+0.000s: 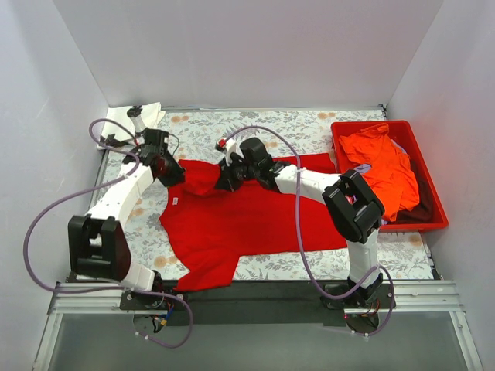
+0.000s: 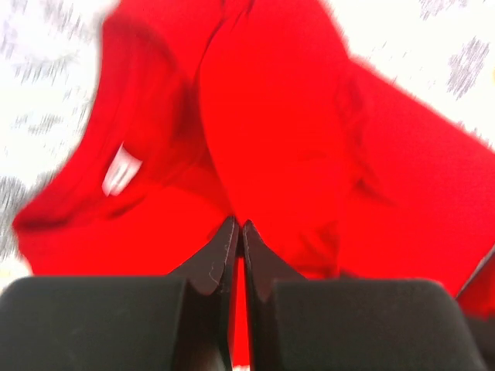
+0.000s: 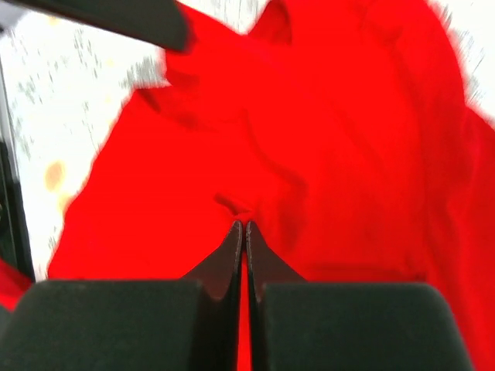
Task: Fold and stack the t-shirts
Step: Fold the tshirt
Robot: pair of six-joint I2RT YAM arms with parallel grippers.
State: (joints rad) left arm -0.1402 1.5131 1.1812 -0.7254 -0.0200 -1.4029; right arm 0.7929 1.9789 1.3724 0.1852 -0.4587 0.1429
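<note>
- The red t-shirt lies spread over the middle of the flower-patterned table. Its near sleeve reaches the table's front edge, and its far edge is bunched up where both arms meet it.
- From above, the left gripper sits at the shirt's far-left corner and the right gripper just beside it toward the middle. That view is too coarse to show how the fingers stand.
- The left wrist camera settles it for that side: the left gripper has its two black fingers pressed together, with red cloth caught between them and showing in the slit below the tips. The red t-shirt hangs away from the pinch in folds.
- The left wrist view shows the white label inside the neck opening; it is blurred and unreadable there. From above it is a pale speck.
- The right wrist camera shows the right gripper closed on a small pucker of the red t-shirt, the fabric gathered into a knot at the tips.
- A dark part of the left arm crosses the top-left corner of the right wrist view.
- Only the overhead view takes in the red tray at the table's right side. An orange t-shirt is heaped in it over a dark cloth, well apart from both grippers.
- A white cloth lies at the far-left corner of the table.
</note>
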